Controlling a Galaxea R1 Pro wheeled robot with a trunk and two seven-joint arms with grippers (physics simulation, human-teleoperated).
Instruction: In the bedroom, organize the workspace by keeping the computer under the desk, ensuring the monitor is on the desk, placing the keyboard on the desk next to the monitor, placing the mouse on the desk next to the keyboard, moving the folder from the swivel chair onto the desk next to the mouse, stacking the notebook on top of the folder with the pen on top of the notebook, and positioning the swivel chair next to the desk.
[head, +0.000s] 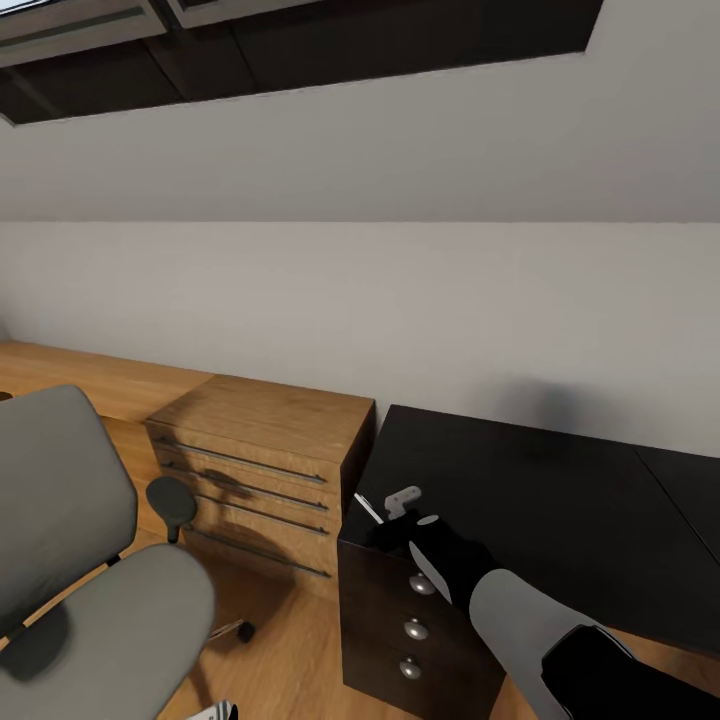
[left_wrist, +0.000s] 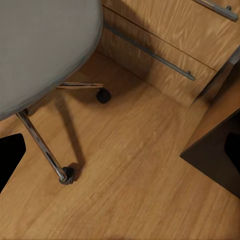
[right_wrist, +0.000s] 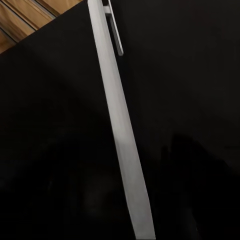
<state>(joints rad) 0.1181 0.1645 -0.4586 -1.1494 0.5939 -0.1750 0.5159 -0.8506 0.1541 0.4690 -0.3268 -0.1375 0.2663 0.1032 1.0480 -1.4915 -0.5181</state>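
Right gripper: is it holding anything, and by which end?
Seemingly a slim silver pen over the desk, clip end pointing away; grip point and jaws aren't visible.

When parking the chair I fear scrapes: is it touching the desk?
Apart. The head view shows floor between the chair and the desk.

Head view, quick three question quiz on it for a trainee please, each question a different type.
1. True or false: a blue folder lies on the seat of the swivel chair.
2. Multiple choice: what stands between the swivel chair and the desk? A) a wooden dresser; B) a bed; C) a tower case.
3. Fill in: the right gripper holds the pen over the corner of the desk's ___ top.

Key: 1 false, the seat is bare grey; 2 A; 3 black.
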